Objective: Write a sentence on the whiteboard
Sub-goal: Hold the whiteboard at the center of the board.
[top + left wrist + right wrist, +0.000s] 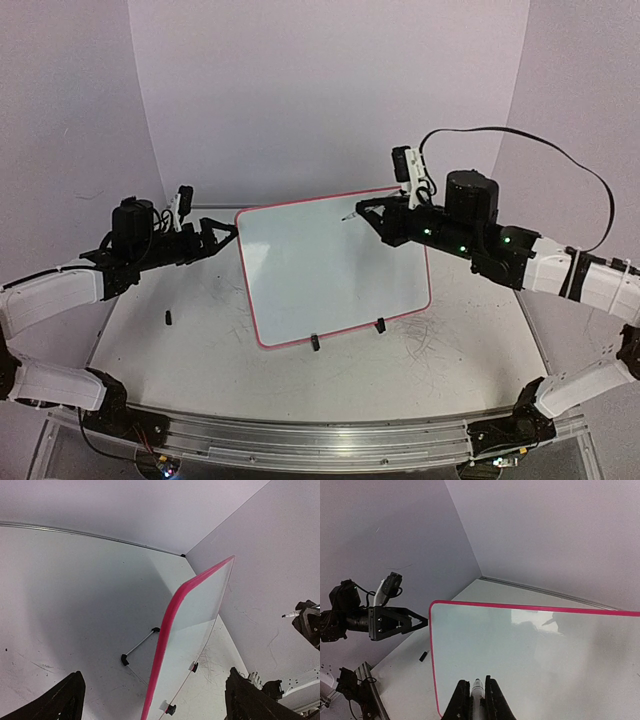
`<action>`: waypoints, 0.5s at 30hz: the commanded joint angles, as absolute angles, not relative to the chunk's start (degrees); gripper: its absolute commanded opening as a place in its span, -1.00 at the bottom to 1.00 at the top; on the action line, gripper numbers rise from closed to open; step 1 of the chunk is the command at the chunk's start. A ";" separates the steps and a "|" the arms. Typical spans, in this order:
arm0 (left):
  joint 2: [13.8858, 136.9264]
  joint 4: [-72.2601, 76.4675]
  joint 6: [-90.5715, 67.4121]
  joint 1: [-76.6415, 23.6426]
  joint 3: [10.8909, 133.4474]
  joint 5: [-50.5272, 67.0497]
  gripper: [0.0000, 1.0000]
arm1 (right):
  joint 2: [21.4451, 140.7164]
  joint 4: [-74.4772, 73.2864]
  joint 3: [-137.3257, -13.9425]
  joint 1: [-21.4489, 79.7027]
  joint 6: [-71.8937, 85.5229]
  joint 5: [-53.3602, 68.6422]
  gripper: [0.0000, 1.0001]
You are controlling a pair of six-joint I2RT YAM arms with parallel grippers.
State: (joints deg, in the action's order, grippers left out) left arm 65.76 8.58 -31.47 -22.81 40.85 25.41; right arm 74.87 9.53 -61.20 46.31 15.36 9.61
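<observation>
The whiteboard (330,270) stands tilted on its two black clip feet (314,342) in the middle of the table. Its white face is blank; no sentence shows on it. It also shows in the right wrist view (530,655) and, edge-on, in the left wrist view (190,630). My right gripper (368,212) is shut on a white marker (478,692), whose black tip (347,215) points at the board's upper right part, well clear of the face. My left gripper (232,230) is open, its jaws just left of the board's upper left edge, not touching it.
A small black marker cap (168,318) lies on the table left of the board. Faint grey scribble scratches (430,345) mark the table at the right front. A thin support strut (137,647) props the board from behind. Walls close off the back.
</observation>
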 commanded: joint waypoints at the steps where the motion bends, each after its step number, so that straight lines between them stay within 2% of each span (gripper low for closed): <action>1: 66.43 13.47 -30.53 -22.56 41.40 28.42 0.95 | 79.80 11.19 -69.50 50.43 11.70 8.17 -1.00; 6: 67.14 13.62 -30.62 -22.37 42.31 29.52 0.91 | 85.43 9.24 -74.93 54.78 8.56 4.87 -1.00; 15: 67.33 13.77 -30.84 -21.12 40.30 30.35 0.87 | 89.63 8.79 -77.46 57.27 6.90 3.76 -1.00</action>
State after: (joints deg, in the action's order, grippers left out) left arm 67.11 10.68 -31.44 -21.64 40.77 28.52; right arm 88.36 8.37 -74.12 56.52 9.07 5.53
